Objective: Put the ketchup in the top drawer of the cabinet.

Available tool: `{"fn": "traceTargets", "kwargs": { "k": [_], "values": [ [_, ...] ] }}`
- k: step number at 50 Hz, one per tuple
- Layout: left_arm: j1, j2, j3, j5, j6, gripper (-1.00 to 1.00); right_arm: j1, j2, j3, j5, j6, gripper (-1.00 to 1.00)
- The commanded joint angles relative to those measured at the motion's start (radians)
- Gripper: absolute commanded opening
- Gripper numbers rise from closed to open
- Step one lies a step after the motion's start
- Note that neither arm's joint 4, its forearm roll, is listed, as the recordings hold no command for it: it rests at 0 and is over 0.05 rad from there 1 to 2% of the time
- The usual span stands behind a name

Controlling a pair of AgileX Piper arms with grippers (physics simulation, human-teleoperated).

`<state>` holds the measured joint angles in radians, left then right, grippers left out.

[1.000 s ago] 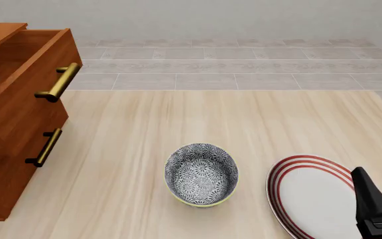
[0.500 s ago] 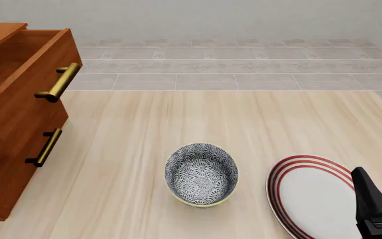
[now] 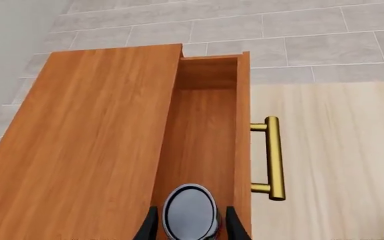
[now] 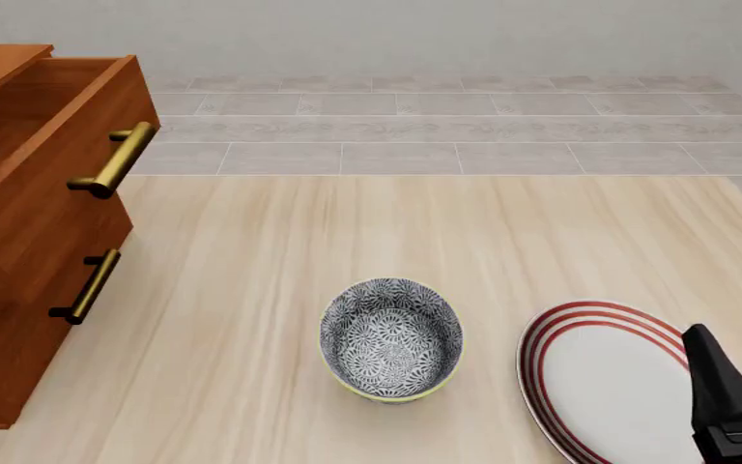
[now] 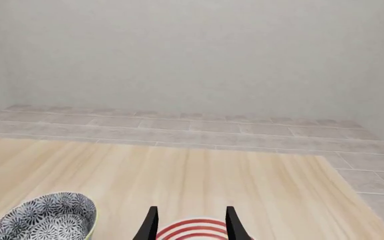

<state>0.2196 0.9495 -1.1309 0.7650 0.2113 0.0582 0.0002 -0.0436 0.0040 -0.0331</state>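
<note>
While left hand (image 3: 190,225) is open around it at open top drawer (image 3: 209,135), ketchup (image 3: 190,214) shows grey top, dark rim

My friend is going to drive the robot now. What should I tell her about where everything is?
Left end effector: its fingers sit on either side of the ketchup, over the open top drawer of the cabinet. They are open, not gripping the can.
Right end effector: open, holding nothing, above the red-rimmed plate.
The patterned bowl stands on the table beside the plate.
Done: drawer is open, ketchup is at the drawer.
Left: make sure the can rests on the drawer floor, then lift the left arm out.
</note>
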Motion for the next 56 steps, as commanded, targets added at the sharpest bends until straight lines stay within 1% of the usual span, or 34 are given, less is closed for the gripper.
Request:
{"fn": "traceTargets", "kwargs": {
  "k": [1, 3, 9, 15, 22, 26, 32, 40, 45, 49, 56],
  "values": [
    [-0.032, -0.027, -0.075, 0.065, 0.007, 1.0, -0.002, 0.0, 0.004, -0.002, 0.001, 1.0],
    [-0.04, -0.034, -0.078, 0.073, 0.017, 1.0, -0.002, 0.0, 0.006, -0.004, 0.001, 1.0],
    [-0.067, -0.047, -0.134, 0.121, 0.024, 1.0, -0.004, 0.0, 0.002, 0.001, 0.0, 1.0],
    [-0.081, -0.064, -0.148, 0.137, 0.031, 1.0, -0.005, 0.0, 0.001, 0.002, 0.0, 1.0],
    [-0.1, -0.094, -0.133, 0.144, 0.035, 1.0, -0.009, 0.0, 0.0, 0.0, -0.007, 1.0],
    [-0.136, -0.131, -0.105, 0.162, 0.05, 1.0, -0.01, 0.0, -0.004, 0.001, -0.01, 1.0],
    [-0.169, -0.152, -0.119, 0.186, 0.053, 1.0, -0.009, 0.0, -0.006, 0.003, -0.01, 1.0],
    [-0.246, -0.183, -0.131, 0.216, 0.06, 1.0, -0.014, 0.0, -0.001, -0.002, -0.012, 1.0],
    [-0.277, -0.192, -0.133, 0.226, 0.066, 1.0, -0.013, 0.0, -0.006, 0.003, -0.013, 1.0],
    [-0.307, -0.193, -0.153, 0.239, 0.061, 1.0, -0.014, 0.0, 0.001, -0.005, -0.012, 1.0],
    [-0.345, -0.197, -0.13, 0.224, 0.06, 1.0, -0.014, 0.0, 0.028, -0.03, -0.012, 1.0]
  ]
}}
